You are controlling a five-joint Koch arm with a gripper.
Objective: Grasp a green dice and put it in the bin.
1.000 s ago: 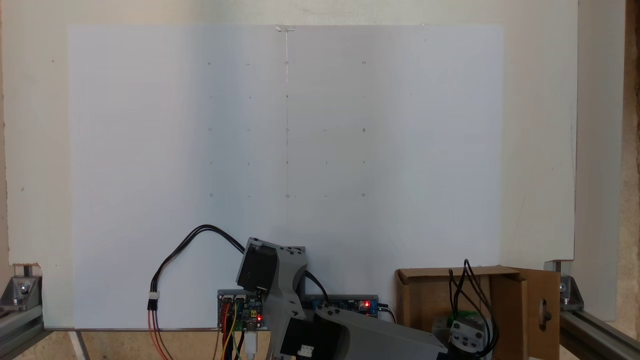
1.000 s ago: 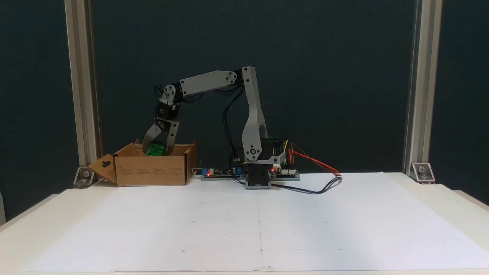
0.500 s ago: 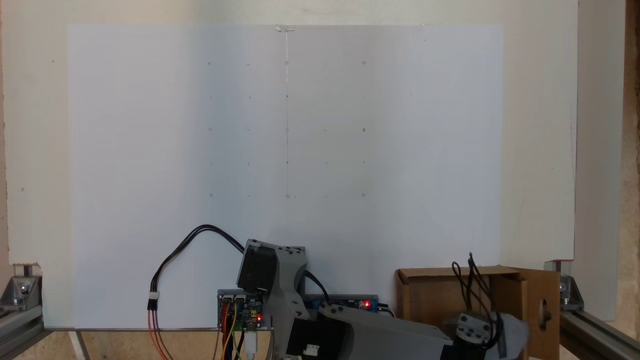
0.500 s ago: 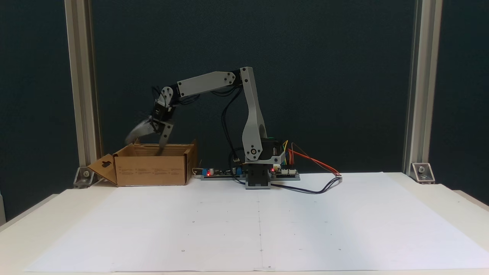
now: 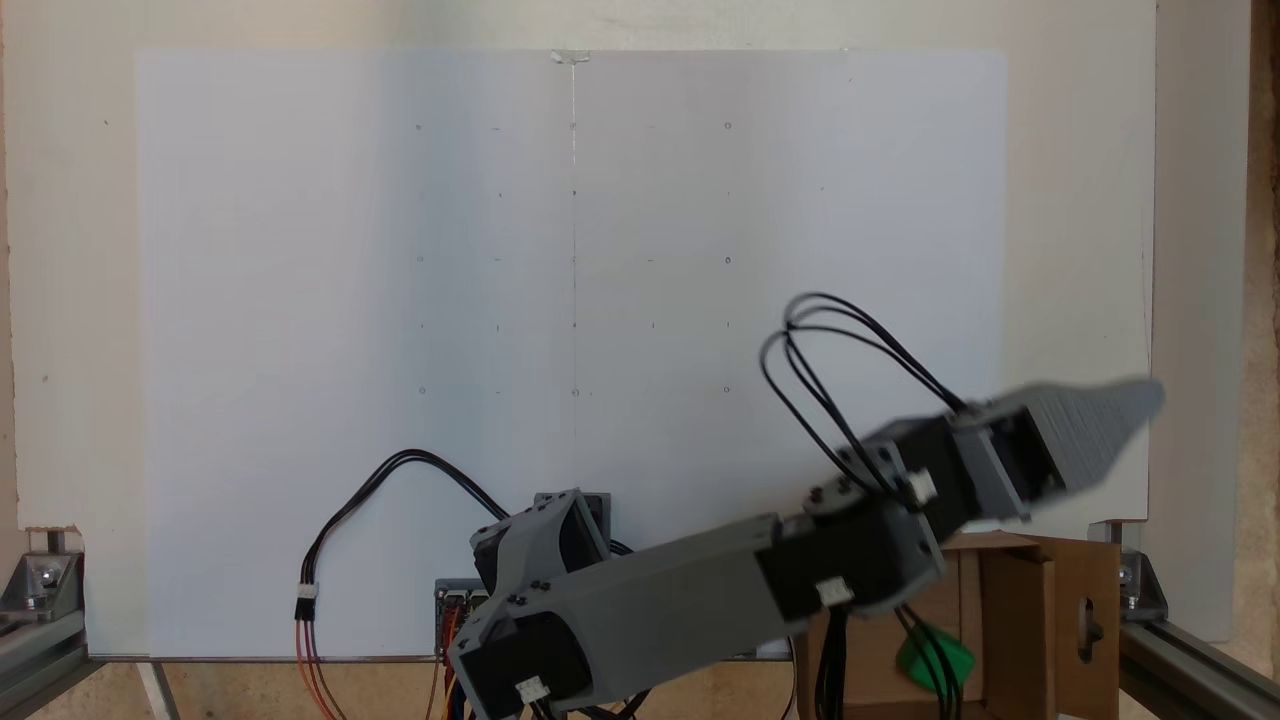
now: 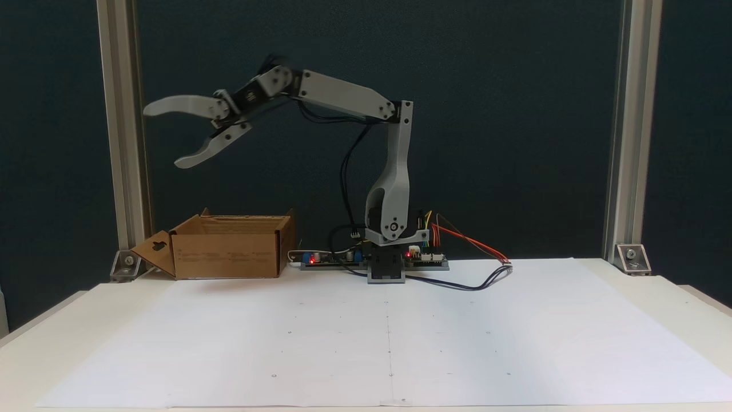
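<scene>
Koch arm's gripper [image 6: 163,136] high above cardboard bin [image 6: 229,252], jaws partly open, empty. Green dice [image 5: 930,660] lies inside bin, partly behind black cables. Risk, judged: slack cables could snag bin flap as arm swings back, dragging box across surface. A second ago jaws held dice low over bin; half second ago, parting over box.

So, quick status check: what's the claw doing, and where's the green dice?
Gripper open, empty, raised high above the bin. Dice lying inside the bin. Nothing in the way.
</scene>
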